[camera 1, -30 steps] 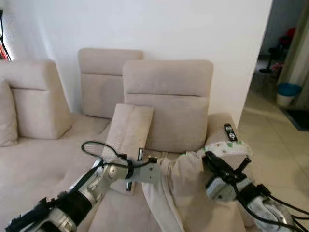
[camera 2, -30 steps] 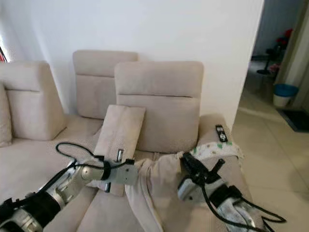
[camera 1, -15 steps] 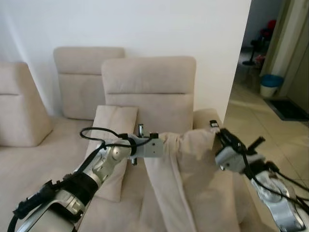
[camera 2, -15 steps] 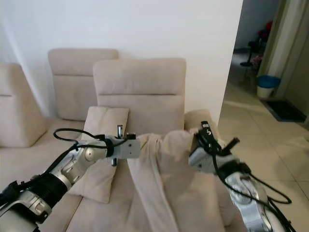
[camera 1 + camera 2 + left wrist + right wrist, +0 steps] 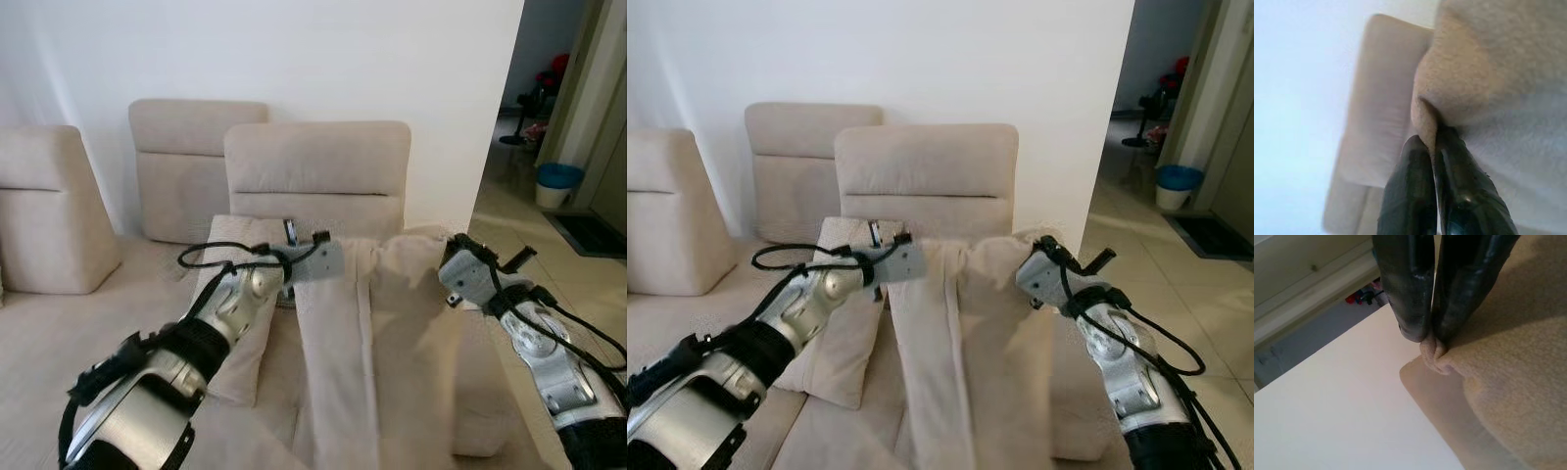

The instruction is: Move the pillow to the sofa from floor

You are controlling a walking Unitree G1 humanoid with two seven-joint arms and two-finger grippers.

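A large beige pillow (image 5: 382,343) hangs upright in front of the beige sofa (image 5: 318,166), held by its two top corners. My left gripper (image 5: 343,258) is shut on the top left corner. The left wrist view shows the black fingers (image 5: 1411,191) pinching a fold of pillow fabric (image 5: 1488,73). My right gripper (image 5: 444,262) is shut on the top right corner, and the right wrist view shows the fingertips (image 5: 1410,323) nipping a small tuft of the pillow (image 5: 1508,362). The pillow's lower part hides the seat behind it.
A smaller beige cushion (image 5: 235,343) leans against the backrest just left of the hanging pillow. More back cushions (image 5: 49,220) stand to the left. A white wall (image 5: 294,49) is behind. On the right, a tiled floor (image 5: 529,235) leads to a doorway with a blue bin (image 5: 560,184).
Both grippers have risen and spread, lifting the pillow from a slump over the seat edge to hanging taller in front of the backrest. The camera has shifted too.
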